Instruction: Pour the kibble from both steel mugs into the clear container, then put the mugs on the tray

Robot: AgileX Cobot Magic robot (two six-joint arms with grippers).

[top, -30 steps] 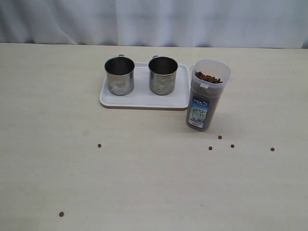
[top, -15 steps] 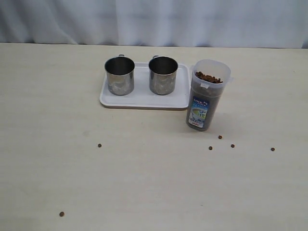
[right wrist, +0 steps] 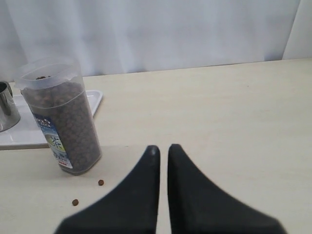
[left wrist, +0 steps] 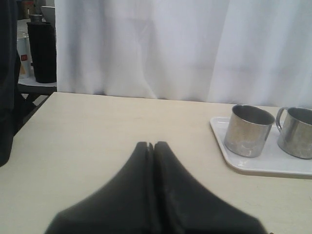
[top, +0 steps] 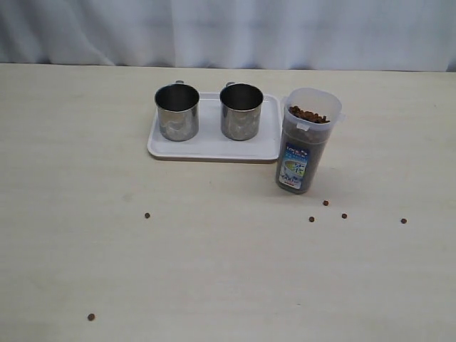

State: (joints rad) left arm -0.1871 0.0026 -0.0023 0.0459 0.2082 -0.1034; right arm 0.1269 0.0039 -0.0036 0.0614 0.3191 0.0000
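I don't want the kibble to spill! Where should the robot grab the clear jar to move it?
Grip the clear container around its straight middle wall, just above the label, coming in sideways with the right gripper from that arm's side. The tray crowds its other side. It stands upright and open-topped, with kibble nearly to the rim, so it is probably best kept level.

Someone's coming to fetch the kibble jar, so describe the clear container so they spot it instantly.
Look for the white tray toward the table's far side. The clear container stands upright just off the tray's right end. Unlike the two steel mugs on the tray, it is taller, see-through, filled with brown kibble, and carries a blue label.
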